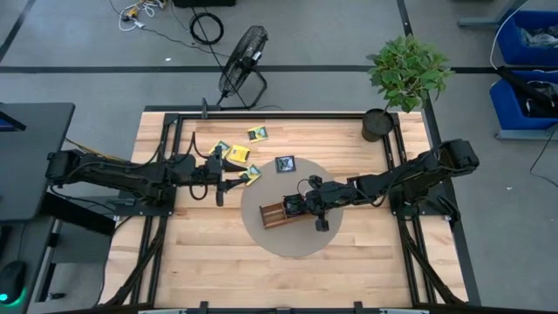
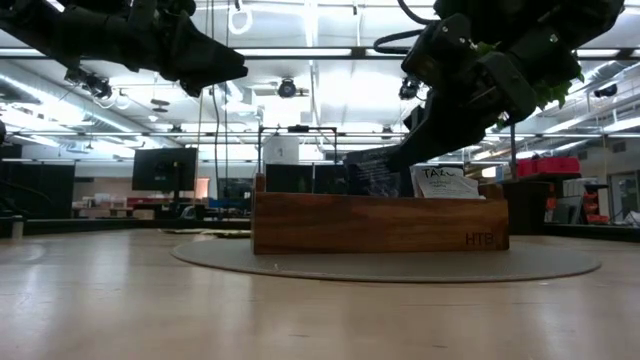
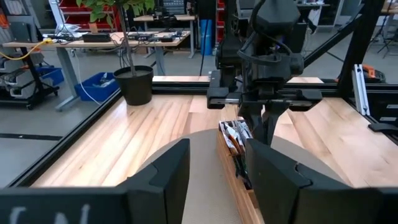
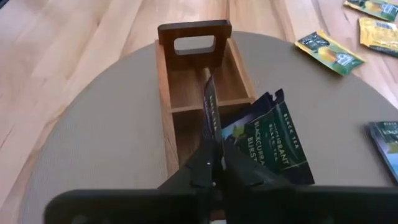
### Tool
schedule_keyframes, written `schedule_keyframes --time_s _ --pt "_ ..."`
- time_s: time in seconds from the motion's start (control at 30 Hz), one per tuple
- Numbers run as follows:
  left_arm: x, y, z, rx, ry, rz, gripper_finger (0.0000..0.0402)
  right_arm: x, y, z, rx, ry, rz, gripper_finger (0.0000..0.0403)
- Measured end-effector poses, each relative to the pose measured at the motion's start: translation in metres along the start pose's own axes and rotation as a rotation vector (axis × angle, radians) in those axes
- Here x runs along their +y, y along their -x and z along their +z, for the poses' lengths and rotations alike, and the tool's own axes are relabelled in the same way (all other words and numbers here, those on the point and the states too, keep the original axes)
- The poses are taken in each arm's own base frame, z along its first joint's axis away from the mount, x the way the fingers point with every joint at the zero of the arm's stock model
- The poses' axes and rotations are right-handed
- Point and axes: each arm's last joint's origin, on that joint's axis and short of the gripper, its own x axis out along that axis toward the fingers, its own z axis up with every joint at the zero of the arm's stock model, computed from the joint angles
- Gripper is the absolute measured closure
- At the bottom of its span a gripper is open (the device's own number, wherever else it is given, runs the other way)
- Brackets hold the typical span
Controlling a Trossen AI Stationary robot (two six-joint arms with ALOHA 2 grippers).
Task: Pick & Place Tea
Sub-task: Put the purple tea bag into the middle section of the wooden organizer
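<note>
A brown wooden tray (image 1: 275,212) with three compartments stands on a round grey mat (image 1: 288,244). My right gripper (image 1: 295,208) hovers over the tray's right end, shut on a dark tea sachet (image 4: 210,115) seen edge-on. More dark sachets (image 4: 273,140) stand in the tray compartment nearest that gripper. Yellow sachets (image 1: 235,154) lie flat on the table behind the mat, and a dark one (image 1: 285,163) lies on the mat's far edge. My left gripper (image 1: 228,177) waits open beside the yellow sachets, with nothing between its fingers. My right gripper pinches one edge of the dark sachet (image 4: 212,146) between its two fingers (image 4: 202,168). The fingers slant down from the table's right side. The sachet stands on edge and juts forward from the fingertips over the tray's compartments; whether its far end rests on the tray I cannot tell.
A potted plant (image 1: 377,125) stands at the table's far right corner. Black frame rails (image 1: 174,157) run along both sides of the table. Bare wood lies in front of the mat, toward the near edge.
</note>
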Motion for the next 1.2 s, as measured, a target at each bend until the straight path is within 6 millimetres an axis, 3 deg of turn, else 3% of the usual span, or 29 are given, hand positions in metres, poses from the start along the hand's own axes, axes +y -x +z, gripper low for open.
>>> schedule_keyframes --time_s 0.33,0.67,0.97,1.2 --pt "0.000 0.000 0.000 0.000 0.000 0.000 0.0241 -0.001 0.000 0.002 0.040 0.014 -0.042 0.0292" --pt "0.000 0.000 0.000 0.003 -0.001 0.001 0.0241 -0.009 0.017 0.039 0.037 0.107 -0.068 0.0254" --pt "0.000 0.000 -0.002 0.019 -0.002 0.001 0.0241 -0.048 0.034 0.049 -0.025 0.039 -0.121 0.0256" --pt "0.000 0.000 -0.003 0.033 -0.004 0.001 0.0241 -0.084 0.040 0.060 0.025 0.010 -0.126 0.0261"
